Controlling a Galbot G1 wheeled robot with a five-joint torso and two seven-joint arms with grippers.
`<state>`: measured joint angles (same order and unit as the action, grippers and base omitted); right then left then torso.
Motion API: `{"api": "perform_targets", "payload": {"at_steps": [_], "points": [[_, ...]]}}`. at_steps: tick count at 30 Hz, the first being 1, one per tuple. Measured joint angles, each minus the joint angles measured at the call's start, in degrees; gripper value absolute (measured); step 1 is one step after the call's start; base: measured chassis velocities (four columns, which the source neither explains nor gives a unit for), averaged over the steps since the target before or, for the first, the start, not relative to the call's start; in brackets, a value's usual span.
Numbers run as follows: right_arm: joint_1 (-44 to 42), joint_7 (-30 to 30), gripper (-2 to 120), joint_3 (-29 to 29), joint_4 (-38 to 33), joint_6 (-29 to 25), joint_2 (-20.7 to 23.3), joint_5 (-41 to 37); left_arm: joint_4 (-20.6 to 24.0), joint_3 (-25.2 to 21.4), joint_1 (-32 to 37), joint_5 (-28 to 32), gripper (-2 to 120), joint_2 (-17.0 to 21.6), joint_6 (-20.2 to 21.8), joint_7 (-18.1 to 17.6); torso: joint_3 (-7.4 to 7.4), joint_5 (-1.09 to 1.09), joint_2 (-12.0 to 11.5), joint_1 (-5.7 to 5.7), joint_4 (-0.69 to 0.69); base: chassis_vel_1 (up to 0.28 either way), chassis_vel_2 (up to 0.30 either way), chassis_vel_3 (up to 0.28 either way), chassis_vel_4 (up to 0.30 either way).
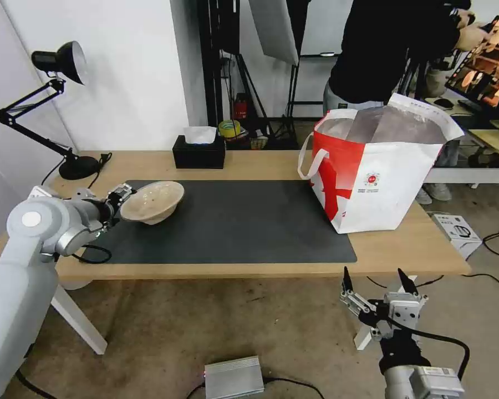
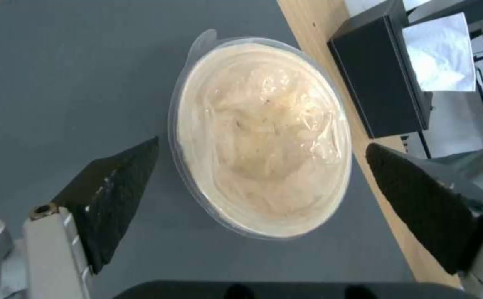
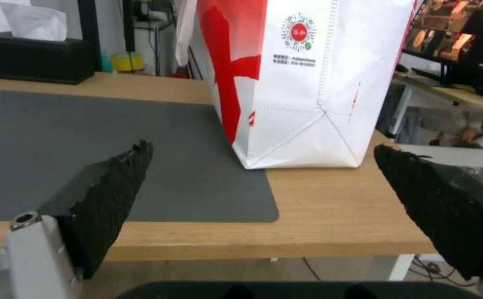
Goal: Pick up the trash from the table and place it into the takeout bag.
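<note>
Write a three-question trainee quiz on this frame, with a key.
1. True or false: the left gripper is shut on the pulp bowl.
2. Which side of the mat does the takeout bag stand on: A the robot's left, B the robot's right?
3. Fill in: the right gripper hangs open in front of the ___ edge.

Key: 1 false, its fingers straddle the bowl, apart from it. 2 B. 3 table.
</note>
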<state>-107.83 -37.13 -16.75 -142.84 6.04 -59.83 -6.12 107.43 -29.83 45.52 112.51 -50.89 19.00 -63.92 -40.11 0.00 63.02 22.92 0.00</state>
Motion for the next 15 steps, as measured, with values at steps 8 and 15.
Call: {"api": "perform_targets", "payload": {"at_steps": [8,15], "points": [[0.0,0.0,100,0.0,0.0,0.0,0.0,0.0,-1.4,0.4,0.0,-1.6,100,-2.3,0.9,0.0,0.00,0.00,0.0,0.00,0.00,0.000,0.000,0.000,0.000],[0.0,0.0,100,0.0,0.0,0.0,0.0,0.0,-2.7,0.8,-0.3,-2.4,100,-3.2,1.2,0.0,0.00,0.00,0.0,0.00,-0.01,0.000,0.000,0.000,0.000]]}}
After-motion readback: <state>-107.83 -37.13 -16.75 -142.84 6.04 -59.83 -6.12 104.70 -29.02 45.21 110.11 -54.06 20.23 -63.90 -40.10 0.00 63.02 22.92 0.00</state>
